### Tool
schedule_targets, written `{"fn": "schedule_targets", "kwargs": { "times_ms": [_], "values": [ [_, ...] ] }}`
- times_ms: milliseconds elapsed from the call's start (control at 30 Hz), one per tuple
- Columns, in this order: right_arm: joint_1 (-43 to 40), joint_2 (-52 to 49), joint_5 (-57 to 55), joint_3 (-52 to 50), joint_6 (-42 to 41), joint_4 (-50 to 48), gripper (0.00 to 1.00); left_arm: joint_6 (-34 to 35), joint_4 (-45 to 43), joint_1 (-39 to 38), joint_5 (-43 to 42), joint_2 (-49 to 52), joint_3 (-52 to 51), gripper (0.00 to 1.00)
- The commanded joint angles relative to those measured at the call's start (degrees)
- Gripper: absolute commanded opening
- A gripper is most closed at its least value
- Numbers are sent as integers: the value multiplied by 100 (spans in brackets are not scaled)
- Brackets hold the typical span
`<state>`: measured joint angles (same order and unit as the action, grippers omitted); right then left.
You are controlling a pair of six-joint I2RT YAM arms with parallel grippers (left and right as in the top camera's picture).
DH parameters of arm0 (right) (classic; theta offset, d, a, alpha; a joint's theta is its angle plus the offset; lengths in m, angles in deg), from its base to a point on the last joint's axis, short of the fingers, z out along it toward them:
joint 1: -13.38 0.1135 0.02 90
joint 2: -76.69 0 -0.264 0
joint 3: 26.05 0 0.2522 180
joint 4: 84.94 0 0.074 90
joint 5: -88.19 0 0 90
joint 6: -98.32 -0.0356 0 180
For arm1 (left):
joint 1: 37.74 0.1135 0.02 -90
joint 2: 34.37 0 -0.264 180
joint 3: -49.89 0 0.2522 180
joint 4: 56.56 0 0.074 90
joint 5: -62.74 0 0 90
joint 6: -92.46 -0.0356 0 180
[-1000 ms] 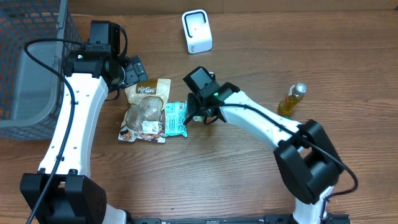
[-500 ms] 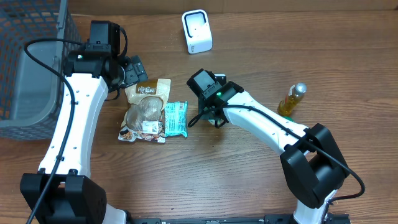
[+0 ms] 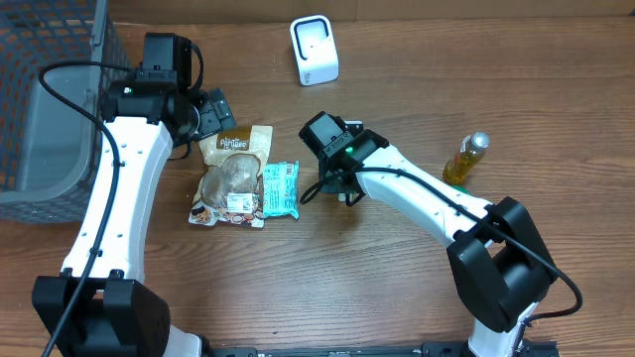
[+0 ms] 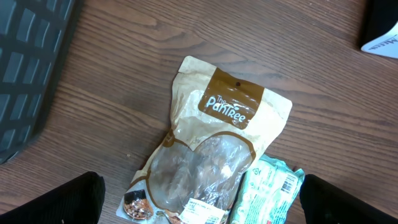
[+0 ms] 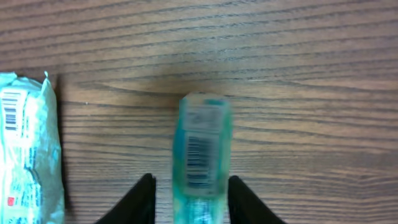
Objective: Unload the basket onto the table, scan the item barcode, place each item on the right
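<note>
We take the task's thing to be the narrow teal pack (image 5: 200, 149) lying on the table (image 3: 298, 288) between the fingers of the right gripper (image 5: 191, 179), with its barcode face up toward the wrist camera. From overhead the gripper hides it. The jaws stand partly open around it: a strip of table shows between the pack and one finger (image 5: 142, 198), while the other finger sits at or against its edge, so we judge it is not clamped. The pack is blurred, so we cannot read its wrapping. It looks small and light, probably film-wrapped and a little slick, and likely to twist or slip out if pinched at one corner. A modest squeeze should carry it, and a hard one may crush or buckle it if it is soft inside. We would take it across its long narrow sides, at the end nearest the fingers, so the barcode stays uncovered for the scanner (image 3: 314, 50), which stands well apart at the far side of the table. A teal bag (image 5: 28, 149) with its own barcode lies near it, with a brown pouch (image 4: 211, 162) just beyond that; both look crinkly and limp. The left gripper (image 4: 200, 176) hovers above the pouch with its jaws wide apart and nothing held.
</note>
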<state>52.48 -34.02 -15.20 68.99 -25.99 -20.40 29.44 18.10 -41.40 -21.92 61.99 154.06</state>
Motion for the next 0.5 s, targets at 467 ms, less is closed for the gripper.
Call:
{"fn": "schedule_targets", "kwargs": {
  "times_ms": [467],
  "values": [
    [-74,131,-785,15,-214,-669,40,-20,-2,-11,37,-35,70,99]
  ]
}}
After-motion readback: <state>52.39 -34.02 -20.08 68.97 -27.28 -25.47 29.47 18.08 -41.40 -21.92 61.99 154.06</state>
